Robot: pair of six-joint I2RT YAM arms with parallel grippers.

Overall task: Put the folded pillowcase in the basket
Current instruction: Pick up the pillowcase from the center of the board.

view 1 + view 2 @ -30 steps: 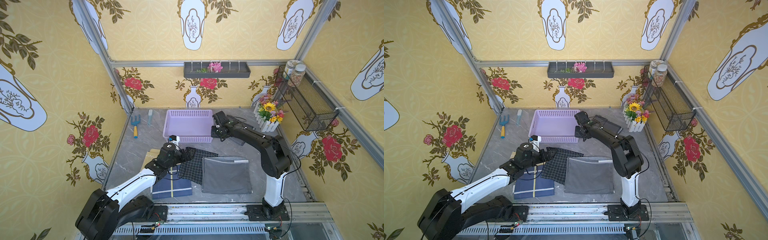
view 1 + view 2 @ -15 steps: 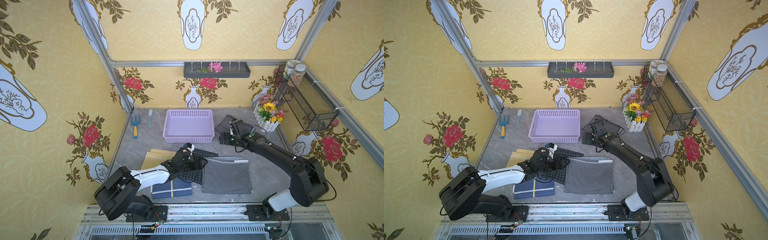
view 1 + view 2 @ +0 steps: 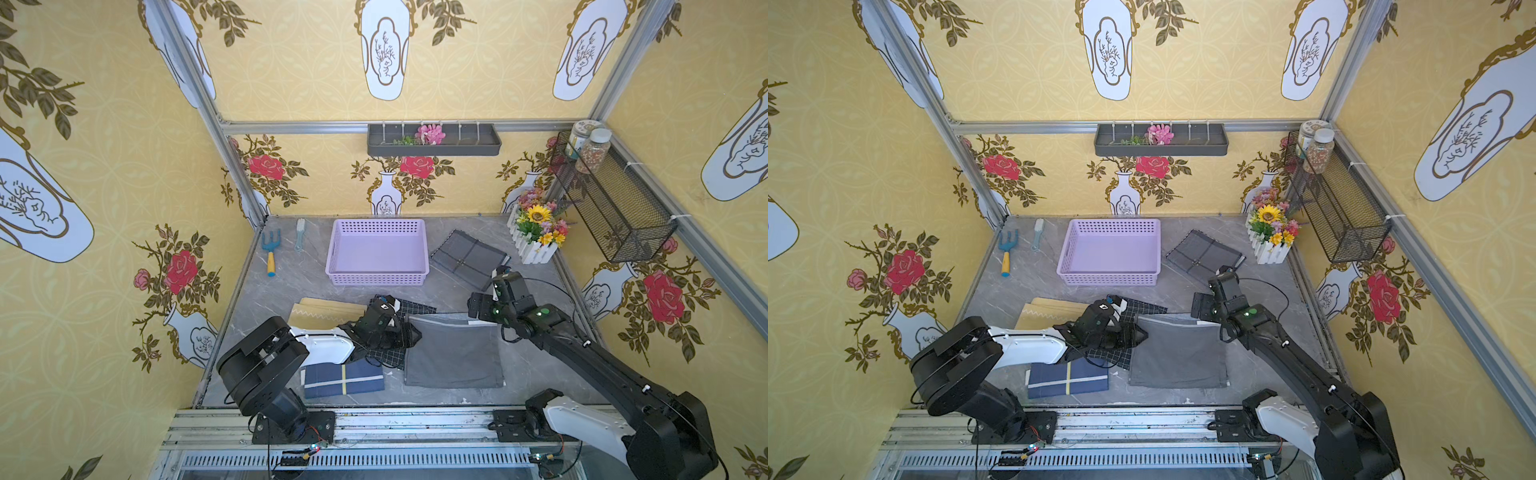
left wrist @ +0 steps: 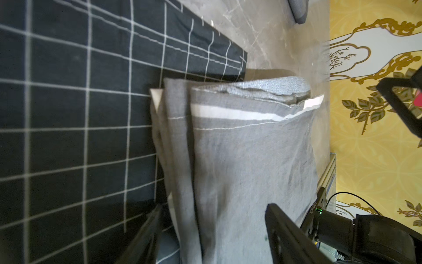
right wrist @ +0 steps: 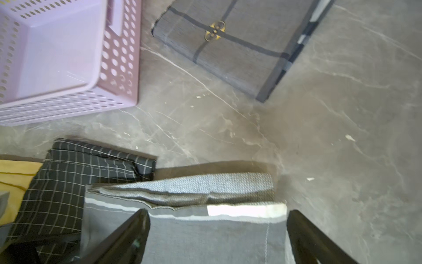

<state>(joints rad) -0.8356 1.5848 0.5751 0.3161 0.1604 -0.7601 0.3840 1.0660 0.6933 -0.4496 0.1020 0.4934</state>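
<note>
Lying on the grey marble surface (image 3: 291, 286), apart from the lilac perforated plastic basket (image 3: 376, 277), the soft folded grey cloth pillowcase (image 3: 453, 357) is likely needing whole-stack edge pinches; left fingers (image 4: 282, 225) and right fingers (image 5: 304, 234) are gaping.

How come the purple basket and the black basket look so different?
The purple basket is plastic with round holes; the black basket is wire mesh. The purple basket sits on the table; the black basket hangs on the side wall. The purple basket is wide and has nothing in it; the black basket is long and narrow, with two jars at its far end. Both are open-topped rectangles.
</note>
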